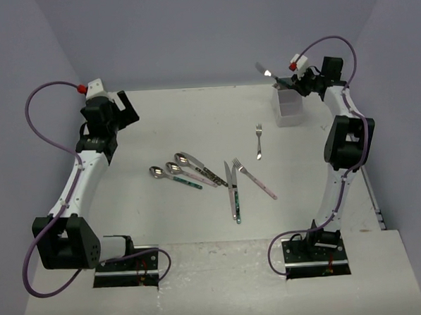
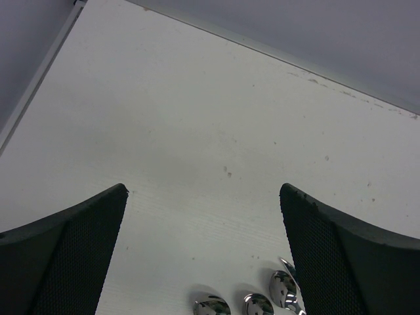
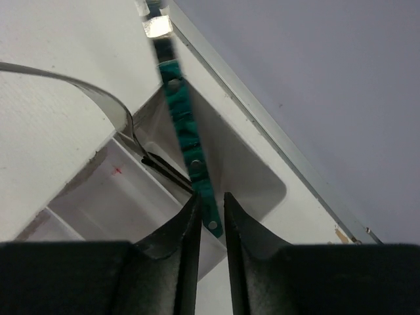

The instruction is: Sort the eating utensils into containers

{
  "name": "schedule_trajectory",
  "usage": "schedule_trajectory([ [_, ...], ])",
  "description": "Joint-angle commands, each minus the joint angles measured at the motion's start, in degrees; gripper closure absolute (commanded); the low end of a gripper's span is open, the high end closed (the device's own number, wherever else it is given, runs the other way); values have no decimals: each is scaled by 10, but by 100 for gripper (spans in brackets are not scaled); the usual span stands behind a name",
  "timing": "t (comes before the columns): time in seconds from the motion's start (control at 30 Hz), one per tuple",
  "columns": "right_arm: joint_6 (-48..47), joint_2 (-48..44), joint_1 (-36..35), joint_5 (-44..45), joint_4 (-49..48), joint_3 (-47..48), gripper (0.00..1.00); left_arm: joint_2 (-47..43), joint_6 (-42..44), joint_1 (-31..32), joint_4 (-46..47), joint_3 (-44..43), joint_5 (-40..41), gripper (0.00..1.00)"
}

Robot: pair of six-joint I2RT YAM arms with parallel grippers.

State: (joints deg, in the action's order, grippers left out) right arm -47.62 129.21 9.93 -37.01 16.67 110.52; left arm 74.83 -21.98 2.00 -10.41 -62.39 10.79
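Observation:
My right gripper (image 3: 212, 197) hovers over the white container (image 3: 249, 170) at the back right (image 1: 289, 104). Its jaws stand a little apart around the end of a teal-handled utensil (image 3: 187, 131), with a slim gap on the right side. That utensil slants up above the container, and its metal head (image 1: 264, 70) sticks up behind. A dark-handled utensil (image 3: 164, 167) leans in the neighbouring compartment. Several utensils lie mid-table: three spoons (image 1: 157, 171), three knives, a pink fork (image 1: 257, 180) and a small fork (image 1: 259, 141). My left gripper (image 2: 203, 190) is open above bare table, with three spoon heads (image 2: 258, 304) below it.
The table's back edge meets the grey wall just behind the container (image 1: 193, 86). The right arm's links (image 1: 347, 136) stand along the right side, and the left arm (image 1: 84, 164) rises at the left.

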Motion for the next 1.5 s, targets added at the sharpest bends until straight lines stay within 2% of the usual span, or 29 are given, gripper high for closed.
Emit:
schedule_trajectory([
  [0.0, -7, -34, 1, -5, 14, 0, 75, -16, -8, -2, 7, -14, 2, 0],
  [0.03, -5, -33, 1, -6, 14, 0, 70, -17, -8, -2, 7, -15, 2, 0],
  [0.13, -2, -33, 1, -7, 14, -3, 66, -16, -8, -2, 7, -16, 0, 0],
  [0.43, 17, -46, 1, -9, 21, 7, 57, -16, -3, -2, 7, -19, -9, 0],
  [0.53, 49, -70, 1, -23, 10, 22, 38, -16, -2, -2, 8, -22, -14, 0],
  [0.6, 74, -91, -1, -27, -6, 20, 15, -18, -2, -2, 7, -23, -14, 0],
  [0.63, 115, -111, -1, -27, -26, 17, 3, -19, -1, -2, 7, -23, -14, 0],
  [0.67, 135, -121, 0, -31, -30, 16, 1, -21, -1, -2, 7, -22, -14, 0],
  [0.77, 217, -165, -6, -42, -44, -10, 1, -27, -1, -2, 7, -20, -14, 0],
  [0.9, 307, -231, -32, 28, -55, -57, 1, -30, -7, -2, 10, -14, -9, 0],
  [0.93, 330, -270, -53, 87, -58, -76, 1, -31, -9, -2, 14, -7, -8, 0],
  [0.97, 370, -293, -65, 121, -69, -134, 1, -30, -12, -2, 14, -5, -3, 0],
  [1.03, 388, -362, -98, 195, -104, -196, 1, -30, -18, -2, 14, 3, -2, 0],
  [1.07, 396, -381, -149, 272, -109, -249, 1, -30, -21, -2, 13, 7, 0, 0],
  [1.13, 421, -419, -204, 341, -87, -282, 1, -30, -29, -2, 9, 19, 10, 0],
  [1.17, 470, -427, -217, 374, -68, -303, 1, -28, -32, -2, 7, 24, 15, 0],
  [1.23, 534, -437, -235, 385, -16, -324, 1, -27, -39, -2, -1, 30, 27, 0],
  [1.27, 596, -439, -250, 389, -4, -350, 1, -23, -40, -1, -4, 34, 40, 0],
  [1.33, 629, -425, -273, 390, 39, -367, 1, -17, -47, 0, -14, 35, 50, 0],
  [1.47, 707, -325, -291, 432, 109, -356, 1, 6, -47, 6, -20, 35, 49, 0],
])
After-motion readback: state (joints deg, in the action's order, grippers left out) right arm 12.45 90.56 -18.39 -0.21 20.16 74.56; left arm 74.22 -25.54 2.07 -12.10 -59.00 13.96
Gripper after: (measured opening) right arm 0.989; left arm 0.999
